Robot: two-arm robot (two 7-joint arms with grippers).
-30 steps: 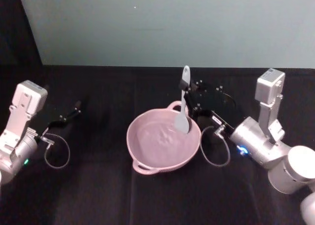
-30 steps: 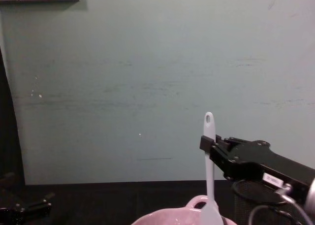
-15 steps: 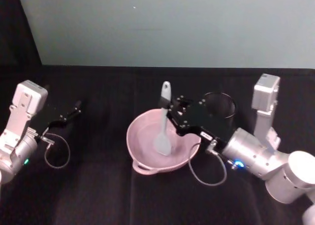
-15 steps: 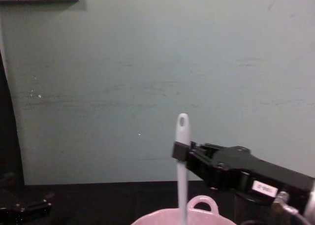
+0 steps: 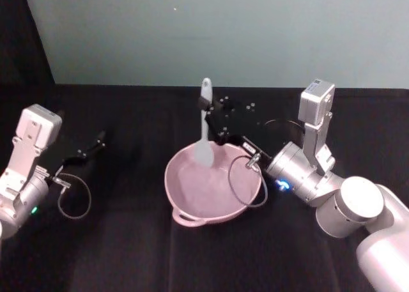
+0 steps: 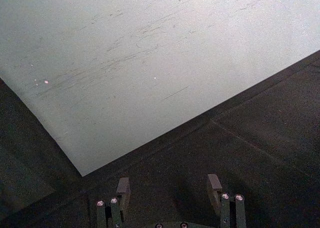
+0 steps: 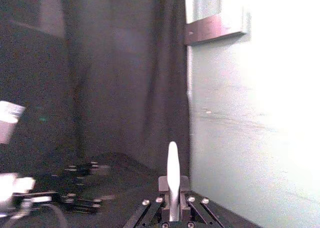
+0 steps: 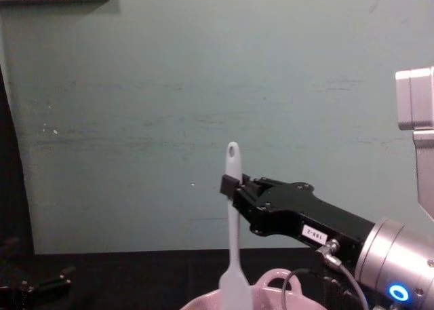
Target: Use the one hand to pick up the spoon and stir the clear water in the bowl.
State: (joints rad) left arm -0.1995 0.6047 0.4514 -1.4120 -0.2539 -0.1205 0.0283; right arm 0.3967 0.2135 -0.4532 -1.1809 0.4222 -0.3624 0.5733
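The pale pink bowl (image 5: 192,199) sits mid-table with clear water in it; its rim and loop handle (image 8: 277,280) show in the chest view. The white spoon (image 5: 204,122) stands nearly upright, its handle tip (image 8: 232,150) topmost. Its head (image 5: 204,153) hangs over the far side of the bowl; whether it touches the water cannot be told. My right gripper (image 5: 206,105) reaches in from the right and is shut on the spoon's handle (image 8: 232,222). In its wrist view the handle (image 7: 172,175) rises between the fingers. My left gripper (image 6: 169,188) is parked at the far left, open.
A cable loop (image 5: 245,180) from the right wrist hangs over the bowl's right rim. Another cable (image 5: 73,199) lies by the left arm (image 5: 29,158). A pale green wall (image 8: 203,86) stands behind the black table (image 5: 128,253).
The right gripper swept the spoon from the bowl's right side leftward across the bowl, then toward the far rim. The spoon head now sits higher than half a second ago. The left arm stayed still.
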